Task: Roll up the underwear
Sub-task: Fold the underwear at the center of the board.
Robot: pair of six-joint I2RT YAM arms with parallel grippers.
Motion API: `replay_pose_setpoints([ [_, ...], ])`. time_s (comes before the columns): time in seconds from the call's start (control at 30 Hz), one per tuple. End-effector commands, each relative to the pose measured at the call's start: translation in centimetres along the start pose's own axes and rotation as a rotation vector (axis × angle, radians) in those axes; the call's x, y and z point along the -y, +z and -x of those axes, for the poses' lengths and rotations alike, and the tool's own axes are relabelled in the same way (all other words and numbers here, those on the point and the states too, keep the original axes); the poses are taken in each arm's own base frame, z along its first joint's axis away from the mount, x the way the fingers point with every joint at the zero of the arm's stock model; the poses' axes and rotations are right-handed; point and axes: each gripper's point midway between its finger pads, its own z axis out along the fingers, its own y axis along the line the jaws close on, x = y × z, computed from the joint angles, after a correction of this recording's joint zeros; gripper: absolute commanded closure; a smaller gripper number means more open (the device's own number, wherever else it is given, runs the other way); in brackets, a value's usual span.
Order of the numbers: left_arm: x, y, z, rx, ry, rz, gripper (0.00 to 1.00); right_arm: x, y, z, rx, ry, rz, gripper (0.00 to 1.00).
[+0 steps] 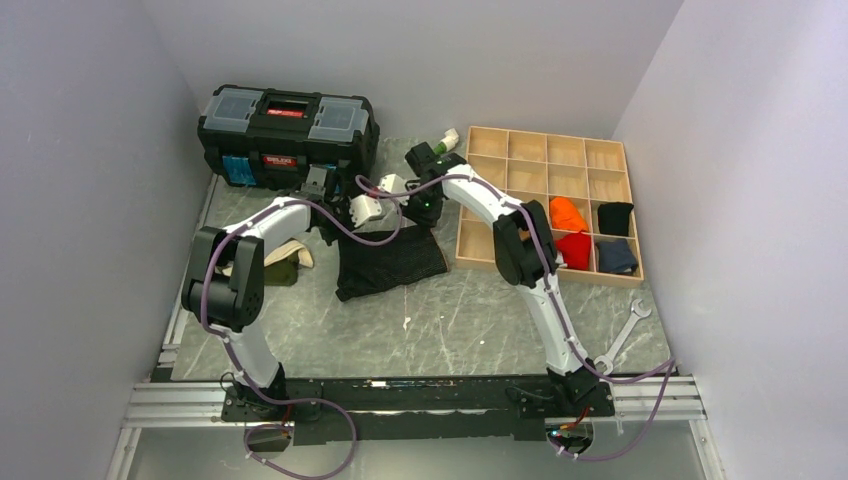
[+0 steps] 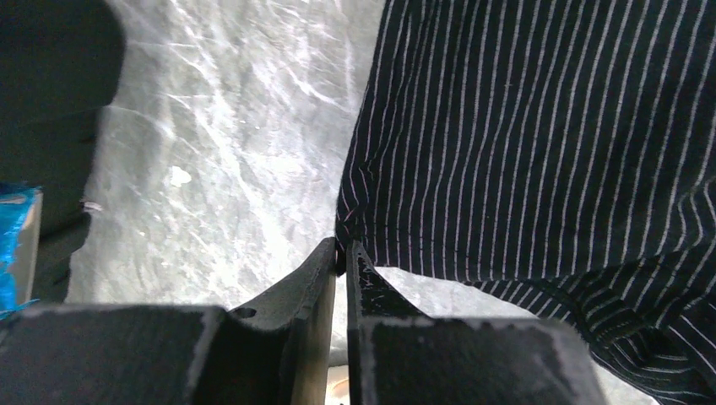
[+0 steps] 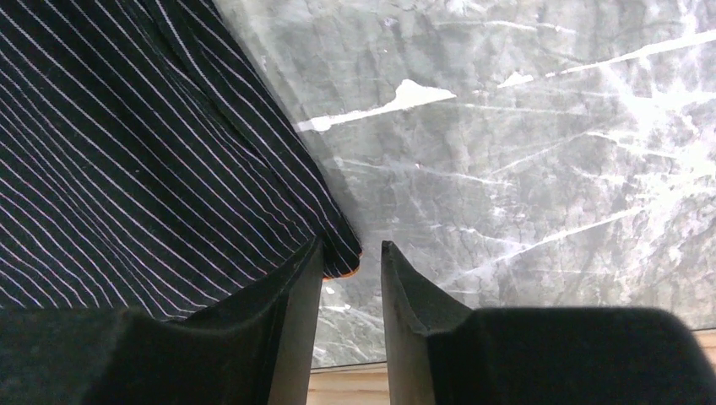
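– Left gripper (image 2: 342, 253) has its fingers (image 2: 308, 287) pressed almost together on a corner of the underwear (image 2: 540, 126). Its wrist camera shows the striped hem caught right at the tips, with cloth spreading away ahead of them.

– And the right gripper (image 3: 352, 253)?

– Spread a little. Its own camera shows a clear gap between the fingers, with another corner of the garment lying on the table (image 3: 549, 169) just inside that gap, against one finger. It grips nothing.

– Can the overhead view confirm either?

– No. From above both grippers sit at the far edge of the cloth, one at each corner, but the wrists hide the fingertips. What it adds is the whole garment: flat, dark, roughly square, stretching from the grippers back toward the arm bases.

– What else lies around?

– The overhead gives that. Beyond the left gripper stands a black toolbox (image 1: 288, 130). An olive garment (image 1: 282, 268) with a cream band lies on the inner side of the left arm. Just outward of the right gripper, a wooden tray (image 1: 540, 272) holds orange, red, black and blue cloths (image 1: 573, 248). A wrench (image 1: 620, 340) lies well behind it, near the right arm's base.

– Stripes?

– Wrist cameras alone resolve them: fine pale lines on black.
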Motion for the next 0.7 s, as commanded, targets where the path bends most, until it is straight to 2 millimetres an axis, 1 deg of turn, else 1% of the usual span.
replay_pose_setpoints([
  [0.0, -1.8, -0.1, 0.7, 0.027, -0.013, 0.079, 0.84, 1.7, -3.0, 0.8, 0.080, 0.062, -0.064, 0.65],
  [0.13, -1.9, 0.3, 0.5, 0.024, -0.021, 0.081, 0.80, 1.8, -4.1, 1.3, 0.130, 0.091, -0.060, 0.64],
  [0.3, -2.1, 0.6, 0.1, 0.009, -0.029, 0.093, 0.72, 2.0, -5.4, 1.7, 0.195, 0.123, -0.062, 0.63],
  [0.4, -2.2, 0.6, -0.1, 0.003, -0.035, 0.106, 0.69, 2.1, -6.0, 1.9, 0.230, 0.137, -0.055, 0.60],
  [0.5, -2.7, 0.5, -0.3, -0.005, -0.053, 0.139, 0.66, 1.9, -6.6, 2.1, 0.256, 0.149, -0.036, 0.53],
  [0.57, -3.3, 0.3, -0.3, -0.006, -0.067, 0.174, 0.61, 1.9, -6.9, 2.1, 0.269, 0.156, -0.027, 0.52],
  [0.67, -4.3, -0.1, -0.2, -0.009, -0.094, 0.226, 0.51, 1.5, -7.6, 2.3, 0.292, 0.164, -0.018, 0.51],
])
